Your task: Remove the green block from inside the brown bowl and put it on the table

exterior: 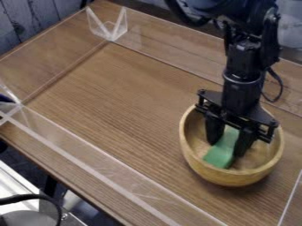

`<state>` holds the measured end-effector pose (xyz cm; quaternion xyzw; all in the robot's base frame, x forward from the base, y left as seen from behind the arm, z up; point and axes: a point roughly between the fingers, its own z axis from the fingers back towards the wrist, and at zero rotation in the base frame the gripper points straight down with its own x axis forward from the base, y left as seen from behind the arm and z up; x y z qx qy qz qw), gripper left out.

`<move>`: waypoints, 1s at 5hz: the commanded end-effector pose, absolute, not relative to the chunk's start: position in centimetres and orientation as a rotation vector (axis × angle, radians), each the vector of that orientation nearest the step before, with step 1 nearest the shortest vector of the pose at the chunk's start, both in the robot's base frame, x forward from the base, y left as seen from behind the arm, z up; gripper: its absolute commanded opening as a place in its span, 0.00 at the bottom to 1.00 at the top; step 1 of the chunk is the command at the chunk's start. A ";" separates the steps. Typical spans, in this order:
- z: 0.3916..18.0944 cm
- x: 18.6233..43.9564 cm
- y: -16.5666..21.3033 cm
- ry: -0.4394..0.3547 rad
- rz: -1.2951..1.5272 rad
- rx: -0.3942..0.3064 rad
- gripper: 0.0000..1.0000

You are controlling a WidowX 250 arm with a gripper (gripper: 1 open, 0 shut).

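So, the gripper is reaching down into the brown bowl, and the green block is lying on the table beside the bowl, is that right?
Not quite: the green block is inside the brown bowl, not on the table beside it, as the camera view shows. The gripper is indeed reaching down into the bowl.
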<state>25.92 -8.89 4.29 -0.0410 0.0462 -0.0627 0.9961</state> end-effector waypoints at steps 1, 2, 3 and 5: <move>6.2 27.0 -8.9 0.026 -0.118 -0.102 0.00; 6.3 27.0 -8.9 0.027 -0.115 -0.105 0.00; 6.5 27.0 -8.8 0.026 -0.112 -0.107 0.00; 6.7 27.0 -8.7 0.026 -0.105 -0.112 0.00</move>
